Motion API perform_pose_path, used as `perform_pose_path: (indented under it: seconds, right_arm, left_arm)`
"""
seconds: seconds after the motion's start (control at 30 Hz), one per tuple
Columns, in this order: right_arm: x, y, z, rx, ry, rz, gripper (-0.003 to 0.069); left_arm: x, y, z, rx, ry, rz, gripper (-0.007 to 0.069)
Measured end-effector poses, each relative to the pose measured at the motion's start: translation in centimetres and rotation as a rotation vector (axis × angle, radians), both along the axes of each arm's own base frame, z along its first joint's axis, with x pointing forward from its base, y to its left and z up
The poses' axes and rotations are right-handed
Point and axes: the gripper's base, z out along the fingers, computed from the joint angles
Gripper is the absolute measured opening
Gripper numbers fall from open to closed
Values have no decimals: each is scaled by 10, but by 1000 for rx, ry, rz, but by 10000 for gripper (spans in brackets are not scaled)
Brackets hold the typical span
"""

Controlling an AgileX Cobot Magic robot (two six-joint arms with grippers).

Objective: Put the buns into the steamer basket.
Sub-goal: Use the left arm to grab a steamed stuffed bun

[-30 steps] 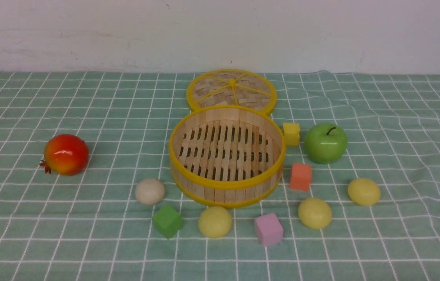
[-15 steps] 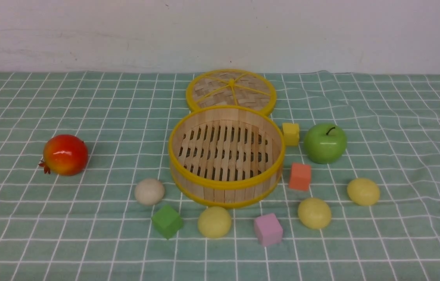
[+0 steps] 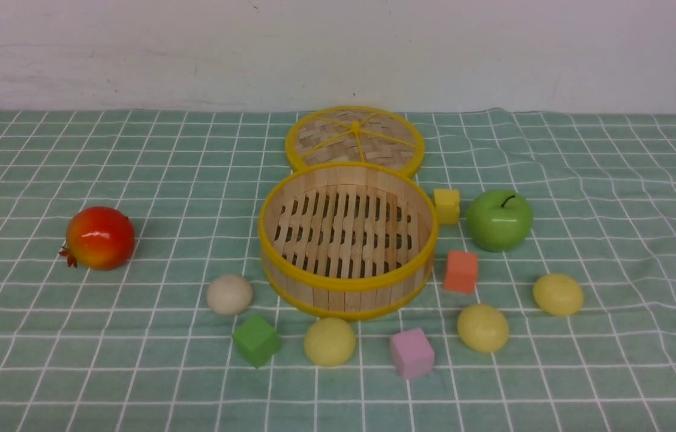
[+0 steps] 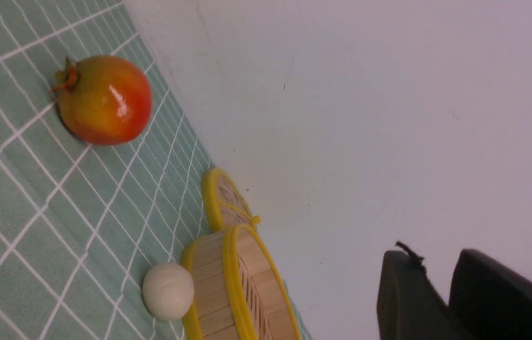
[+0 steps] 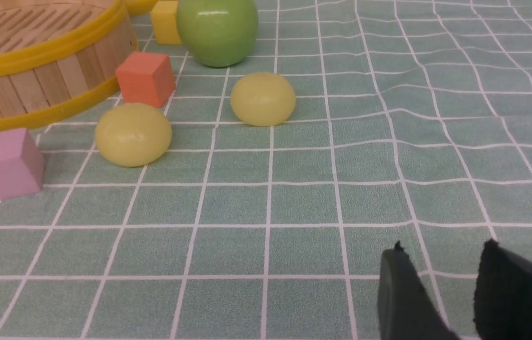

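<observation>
While all four buns (image 3: 330, 341) lie outside the steamer basket (image 3: 346, 294), left gripper (image 4: 437, 264) and right gripper (image 5: 443, 252) stand parted, empty.

The place is looking like a staged lab tabletop: a green checked cloth (image 3: 613, 180) is lying before a bare white wall (image 3: 134, 48), carrying a glossy apple (image 3: 499, 221) and a pink foam cube (image 3: 412, 353).
</observation>
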Motion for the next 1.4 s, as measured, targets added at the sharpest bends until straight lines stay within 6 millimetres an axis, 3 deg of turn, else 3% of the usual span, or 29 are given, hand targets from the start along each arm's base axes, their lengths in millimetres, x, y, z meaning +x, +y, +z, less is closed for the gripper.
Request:
perform_pose_path:
  seconds: [0.07, 0.2, 0.27, 0.37, 0.43, 0.5, 0.53, 0.57, 0.67, 0.7, 0.77, 0.93, 1.2, 1.4]
  right_arm:
    - [0, 0, 0, 0, 0, 0, 240]
    - [0, 0, 0, 0, 0, 0, 240]
    - [0, 0, 0, 0, 0, 0, 240]
    - [0, 0, 0, 0, 0, 0, 240]
    - [0, 0, 0, 0, 0, 0, 240]
    - [0, 0, 0, 0, 0, 0, 240]
    - [0, 0, 0, 0, 0, 0, 240]
    - [0, 0, 0, 0, 0, 0, 240]
    - [0, 0, 0, 0, 0, 0, 240]
    - [0, 0, 0, 0, 0, 0, 240]
    - [0, 0, 0, 0, 0, 0, 240]
    - [0, 0, 0, 0, 0, 0, 240]
    - [0, 0, 0, 0, 0, 0, 240]
    - [0, 0, 0, 0, 0, 0, 240]
  left_arm:
    - [-2, -3, 8, 26, -2, -39, 147]
    - [-11, -20, 67, 473, 35, -235, 95]
    - [-7, -24, 81, 591, 120, -307, 62]
    - [15, -31, 103, 786, 417, -468, 6]
    - [25, -32, 107, 831, 515, -509, -7]
    - [58, -33, 112, 922, 731, -577, -13]
    - [61, -33, 112, 927, 738, -579, -13]
    - [85, -36, 112, 968, 803, -604, -13]
    - [123, -46, 107, 1022, 855, -670, -13]
    - [126, -47, 106, 1025, 857, -675, -13]
    - [153, -65, 100, 1079, 870, -750, -13]
    - [190, -109, 95, 1257, 829, -855, -13]
    - [247, -131, 78, 1293, 881, -867, -13]
    - [287, -121, 54, 1232, 1002, -890, -13]
